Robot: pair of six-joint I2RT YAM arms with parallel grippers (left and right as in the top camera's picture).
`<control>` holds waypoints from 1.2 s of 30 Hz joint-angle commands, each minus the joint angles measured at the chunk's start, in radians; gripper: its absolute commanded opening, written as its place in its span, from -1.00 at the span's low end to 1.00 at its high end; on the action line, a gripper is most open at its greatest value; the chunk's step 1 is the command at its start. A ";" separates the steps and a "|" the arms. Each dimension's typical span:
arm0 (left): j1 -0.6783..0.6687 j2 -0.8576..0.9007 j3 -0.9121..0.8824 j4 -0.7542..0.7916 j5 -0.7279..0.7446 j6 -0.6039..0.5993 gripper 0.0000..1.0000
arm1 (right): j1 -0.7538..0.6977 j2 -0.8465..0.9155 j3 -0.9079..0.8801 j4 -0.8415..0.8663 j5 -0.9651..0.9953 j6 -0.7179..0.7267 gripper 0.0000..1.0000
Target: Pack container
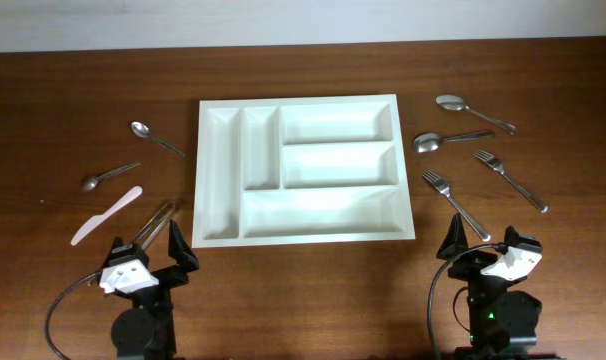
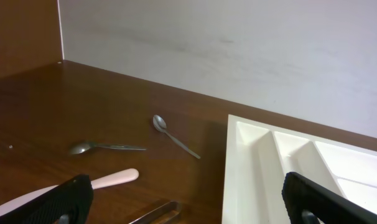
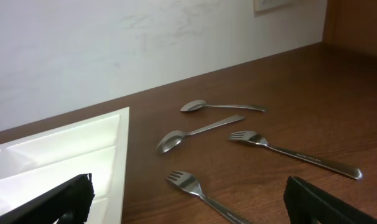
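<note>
The container [image 1: 205, 170], a large white tray with several compartments, lies in the middle of the table with nothing inside it. My left gripper [image 1: 148, 248] hovers open near the table's front edge, just off the tray's front left corner; its view [image 2: 188, 202] shows the tray's left wall [image 2: 238, 174] between the wide-apart fingers. A slim metal utensil [image 1: 155, 224] lies just ahead of it. My right gripper [image 1: 483, 242] is open off the tray's front right corner. In its own view [image 3: 188, 205] a fork [image 3: 201, 190] lies ahead of the fingers.
Left of the tray lie two spoons [image 1: 155, 136] [image 1: 108, 177] and a white plastic knife [image 1: 107, 215]. Right of it lie two spoons [image 1: 475, 112] [image 1: 451, 139] and two forks [image 1: 510, 181] [image 1: 455, 204]. A pale wall runs along the table's far edge.
</note>
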 commanded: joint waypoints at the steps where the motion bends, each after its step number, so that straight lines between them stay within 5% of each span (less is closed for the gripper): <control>1: 0.006 -0.008 -0.012 0.002 0.011 0.013 0.99 | 0.004 -0.010 -0.008 -0.003 0.013 0.008 0.98; 36: 0.006 -0.008 -0.012 0.002 0.011 0.013 0.99 | 0.004 -0.010 0.071 -0.008 0.029 0.009 0.98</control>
